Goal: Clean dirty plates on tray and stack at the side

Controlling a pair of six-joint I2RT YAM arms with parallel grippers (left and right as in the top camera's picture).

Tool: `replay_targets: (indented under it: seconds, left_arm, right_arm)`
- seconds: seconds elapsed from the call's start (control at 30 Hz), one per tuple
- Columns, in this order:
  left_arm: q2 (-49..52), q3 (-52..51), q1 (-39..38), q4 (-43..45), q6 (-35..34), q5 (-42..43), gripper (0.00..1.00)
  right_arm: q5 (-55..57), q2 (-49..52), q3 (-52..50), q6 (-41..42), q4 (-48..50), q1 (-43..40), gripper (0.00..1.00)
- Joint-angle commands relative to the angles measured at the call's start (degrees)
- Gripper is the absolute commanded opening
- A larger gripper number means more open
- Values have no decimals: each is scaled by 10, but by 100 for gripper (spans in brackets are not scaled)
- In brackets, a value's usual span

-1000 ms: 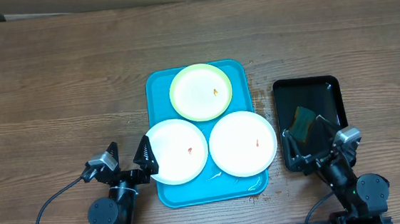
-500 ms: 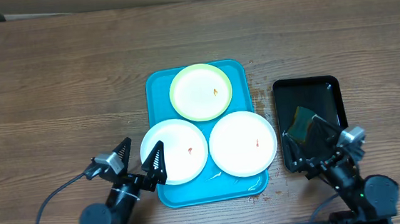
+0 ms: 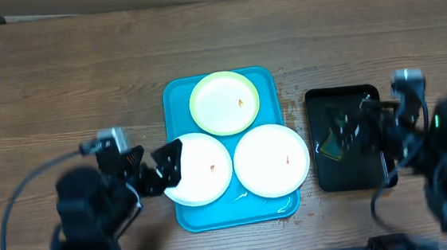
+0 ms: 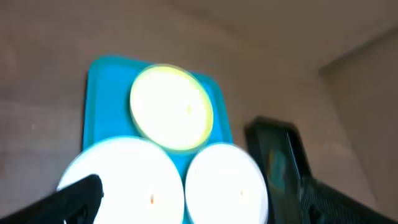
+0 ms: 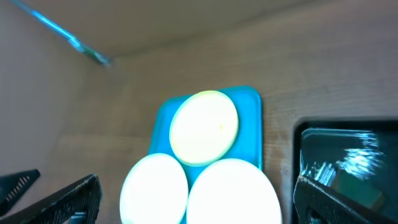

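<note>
the bench (image 3: 60, 82) is bare wood to the left and across the top of the overhead view, so there is room for a stack, but a plate set down near its edge could slide off. the turquoise tray (image 3: 171, 93) sits at the middle of the frame and looks light; a sideways pull on any plate could drag it across the bench. the black tray (image 3: 341, 92) lies just right of it, near the right arm, and a careless sweep could knock it.

the three plates crowd the turquoise tray. the yellow-green plate (image 3: 224, 102) is at the top, the left white plate (image 3: 203, 168) is at lower left and hangs over the tray's left rim, and the right white plate (image 3: 271, 159) is at lower right. they sit so close that lifting one may nudge its neighbour. the overhanging plate could tip off if pressed on its outer edge.

the sponge (image 3: 330, 142) lies in the black tray, partly hidden by the blurred right arm. grabbed poorly, it might slip.

the left claw (image 3: 153, 164) is spread fully wide and holds nothing, with one finger over the left white plate's edge. the right claw (image 5: 196, 182) is equally wide and empty.

the orange-red specks (image 3: 241, 103) are tiny, and a quick wipe could miss them.
</note>
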Motion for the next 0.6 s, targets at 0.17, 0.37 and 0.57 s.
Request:
replay_targets:
  seconds: [0.17, 0.37, 0.57]
  left_arm:
    - [176, 154, -5, -139, 78, 65, 100]
    - [229, 156, -7, -145, 79, 169, 100]
    - [232, 156, -76, -140, 98, 86, 100]
  right_arm:
    - [-48, 160, 128, -51, -73, 2, 100]
    - [57, 226, 115, 7, -142, 2, 100]
    - [153, 310, 45, 90, -150, 2, 88]
